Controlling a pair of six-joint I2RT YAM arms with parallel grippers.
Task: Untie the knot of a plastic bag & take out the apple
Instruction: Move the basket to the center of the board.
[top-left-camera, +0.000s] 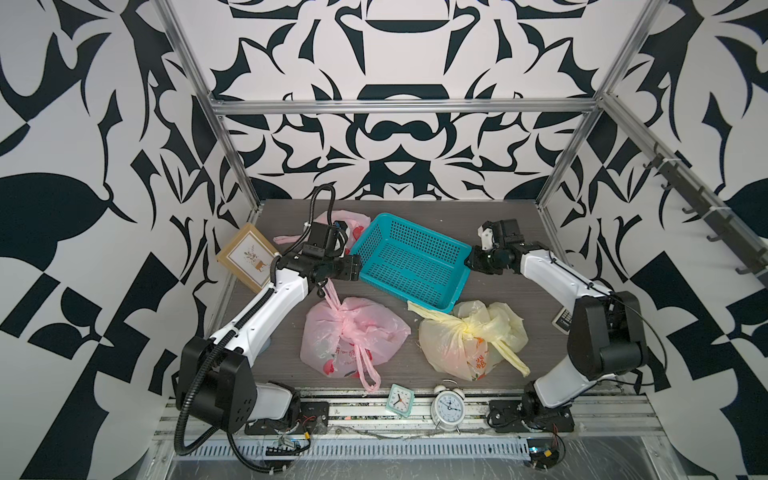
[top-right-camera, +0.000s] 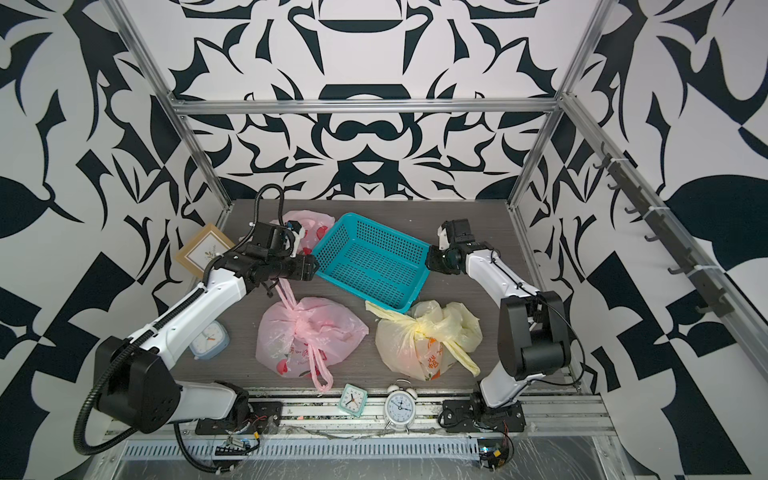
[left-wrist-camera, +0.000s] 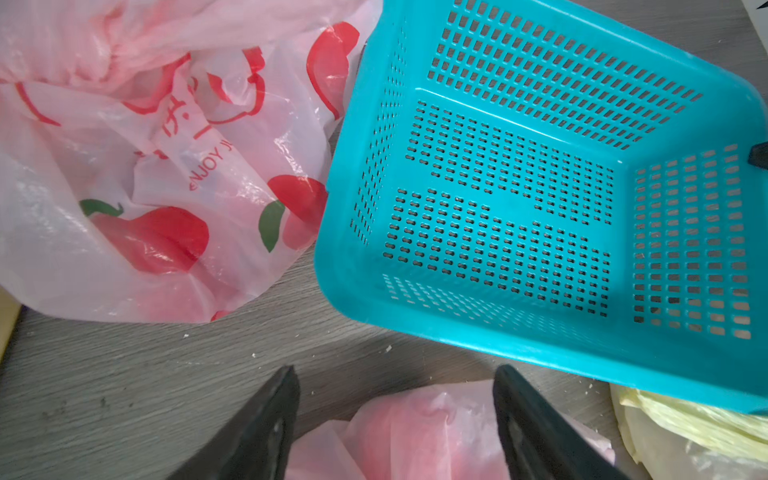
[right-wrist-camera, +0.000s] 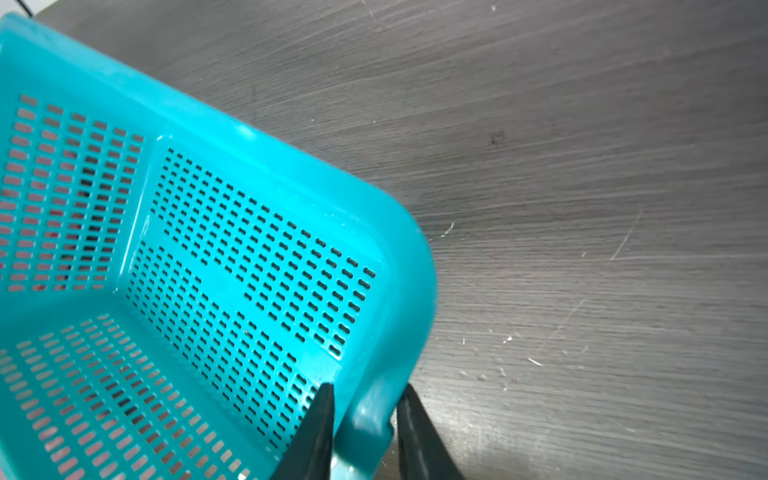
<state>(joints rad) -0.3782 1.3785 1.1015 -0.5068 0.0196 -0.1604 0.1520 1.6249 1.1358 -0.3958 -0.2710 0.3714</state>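
A knotted pink plastic bag (top-left-camera: 353, 332) lies at the front middle of the table, one handle loop rising to my left gripper (top-left-camera: 326, 287). In the left wrist view that gripper (left-wrist-camera: 395, 372) is open wide, with pink plastic (left-wrist-camera: 419, 432) lying loose between its fingers. My right gripper (right-wrist-camera: 369, 388) is shut on the rim of the teal basket (right-wrist-camera: 249, 137), one finger inside the wall and one outside. In both top views it sits at the basket's right corner (top-left-camera: 468, 259). The apple is hidden; only printed red fruit shows on the bags.
A knotted yellow bag (top-left-camera: 469, 340) lies right of the pink one, against the basket (top-left-camera: 424, 230). Another pink bag (top-left-camera: 353, 224) sits behind the left wrist. A picture frame (top-left-camera: 248, 257) leans at left. Two clocks (top-left-camera: 400, 400) (top-left-camera: 448, 405) stand at the front edge, a blue clock (top-right-camera: 210, 340) under the left arm.
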